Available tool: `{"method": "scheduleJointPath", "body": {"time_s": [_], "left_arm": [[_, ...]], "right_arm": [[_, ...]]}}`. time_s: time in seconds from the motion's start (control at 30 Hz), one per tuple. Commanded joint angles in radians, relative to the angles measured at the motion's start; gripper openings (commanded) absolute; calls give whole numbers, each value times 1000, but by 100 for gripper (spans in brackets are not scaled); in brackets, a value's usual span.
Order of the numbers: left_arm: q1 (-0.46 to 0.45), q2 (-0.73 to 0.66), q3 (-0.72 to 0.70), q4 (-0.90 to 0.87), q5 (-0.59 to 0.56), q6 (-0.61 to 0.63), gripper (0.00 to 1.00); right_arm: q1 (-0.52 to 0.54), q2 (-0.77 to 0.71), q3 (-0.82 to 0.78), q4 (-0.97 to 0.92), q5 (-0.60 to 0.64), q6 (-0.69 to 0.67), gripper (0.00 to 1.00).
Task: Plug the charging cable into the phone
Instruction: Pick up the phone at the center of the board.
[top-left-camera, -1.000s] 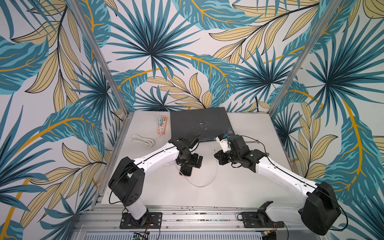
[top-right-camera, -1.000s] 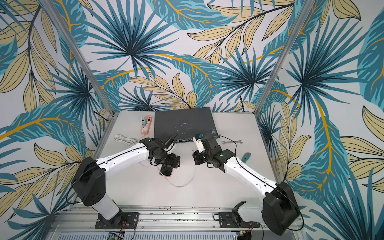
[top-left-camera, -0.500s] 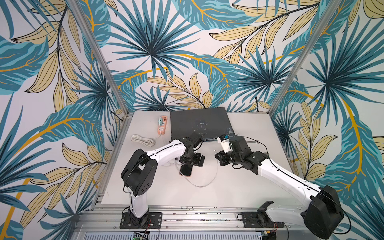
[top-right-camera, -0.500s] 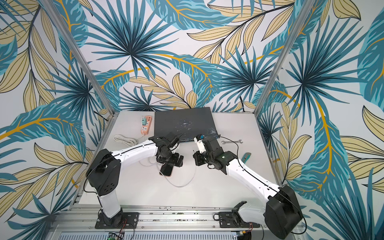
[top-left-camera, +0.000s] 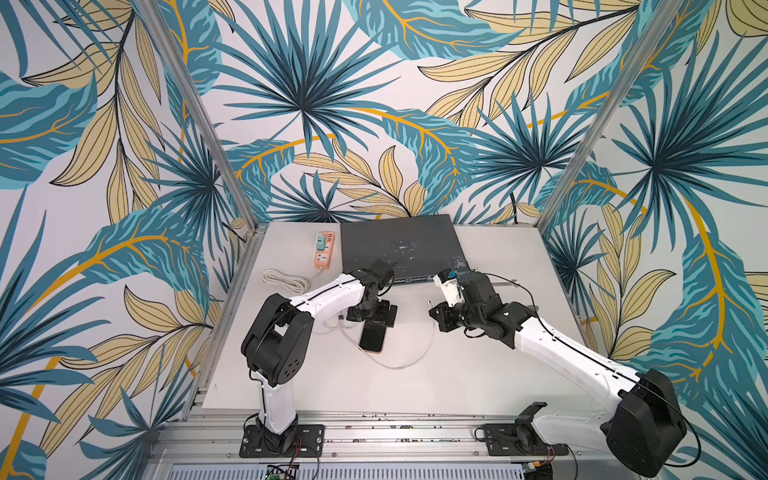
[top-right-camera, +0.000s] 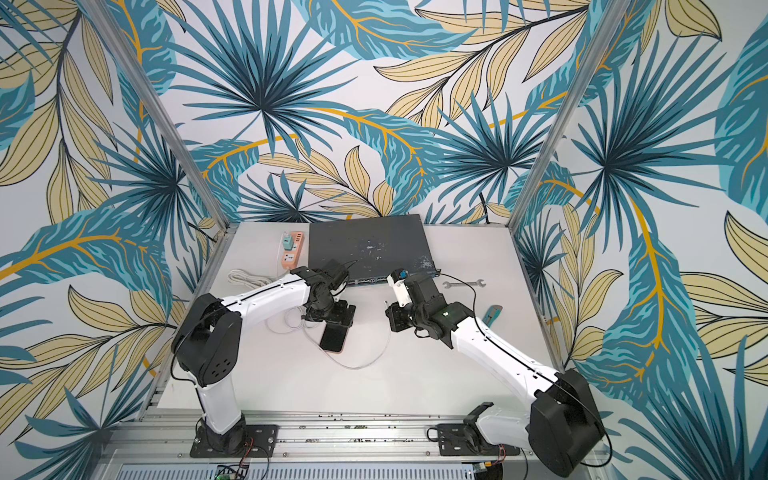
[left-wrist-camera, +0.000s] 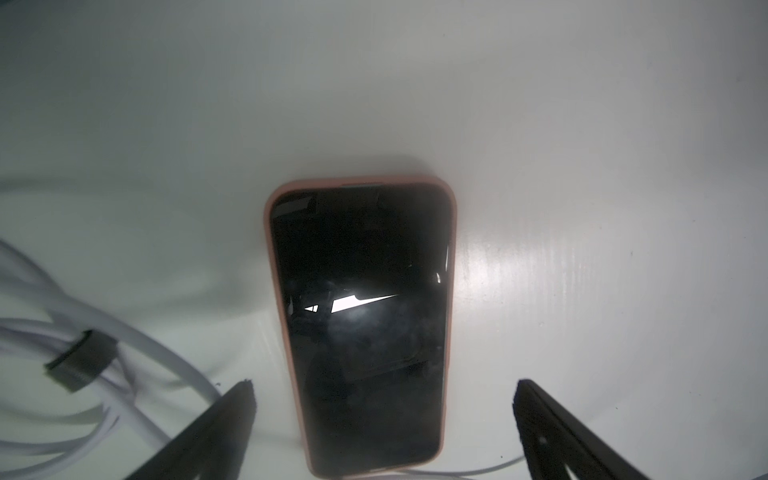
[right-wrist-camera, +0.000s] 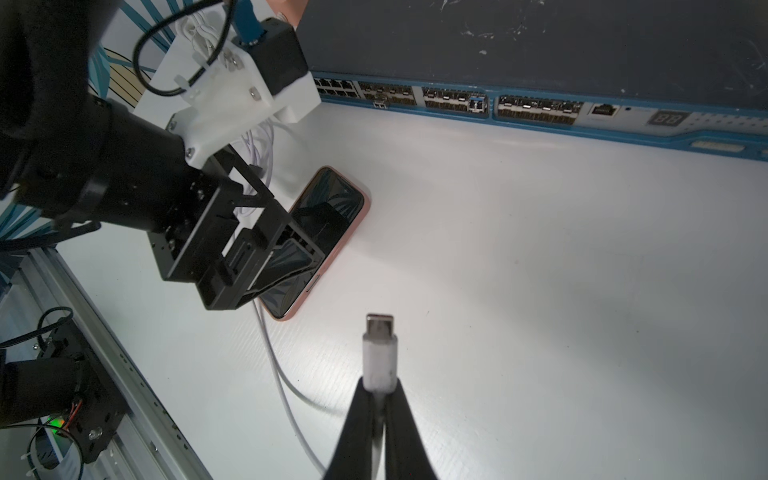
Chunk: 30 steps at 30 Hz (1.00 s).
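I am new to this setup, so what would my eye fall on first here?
The right pincer, shut on the charging cable at its plug, holds it above the table. The open left pincer straddles the black, pink-rimmed phone lying before the dark network switch.

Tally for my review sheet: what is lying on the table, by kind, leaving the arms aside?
Phones: 1, the phone
Cables: 1, the charging cable
Network gear: 1, the network switch
Power strips: 1, the power strip with its bundled cord
Hand tools: 2, the wrench and the teal-handled tool
Total: 6
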Motion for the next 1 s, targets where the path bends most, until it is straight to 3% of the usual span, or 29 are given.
{"method": "scheduleJointPath", "body": {"time_s": [0.0,0.97], "left_arm": [[5,29,19,-17,-15,12,100],[-6,162,90,47,-97,5,100]], "right_arm": [[0,7,-10,6,-13,-3,0],[1,-18,-38,16,-37,-10,0]]}}
